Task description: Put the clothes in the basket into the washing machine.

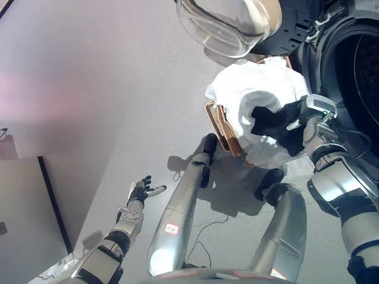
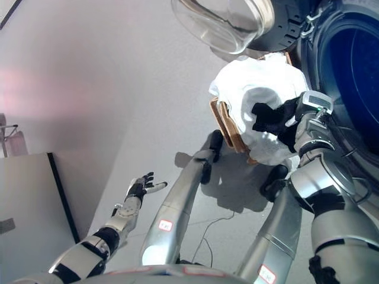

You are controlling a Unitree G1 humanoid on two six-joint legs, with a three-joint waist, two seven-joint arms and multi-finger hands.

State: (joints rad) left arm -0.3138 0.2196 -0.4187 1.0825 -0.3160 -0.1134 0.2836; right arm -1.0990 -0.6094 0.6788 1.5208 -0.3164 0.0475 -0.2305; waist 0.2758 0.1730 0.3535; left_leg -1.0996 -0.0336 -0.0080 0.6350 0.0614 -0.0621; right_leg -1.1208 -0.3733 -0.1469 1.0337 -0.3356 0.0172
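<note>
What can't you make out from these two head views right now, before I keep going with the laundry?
- Right robot hand: fingers merge with the black garment, so the grip is unclear in both views.
- Basket: mostly buried under the white cloth; other contents hidden.
- Washing machine drum: cut off by the right edge, interior too dark.
- Glass door: cut off by the top edge.
- Left robot hand: open, held aside.

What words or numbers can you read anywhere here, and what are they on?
None can be read.
Nothing printed shows on the washing machine, its open glass door, the basket or the white clothes in it.
Nothing is printed on the right hand, which is down in the clothes, or on the left hand, which hangs open over the floor.
</note>
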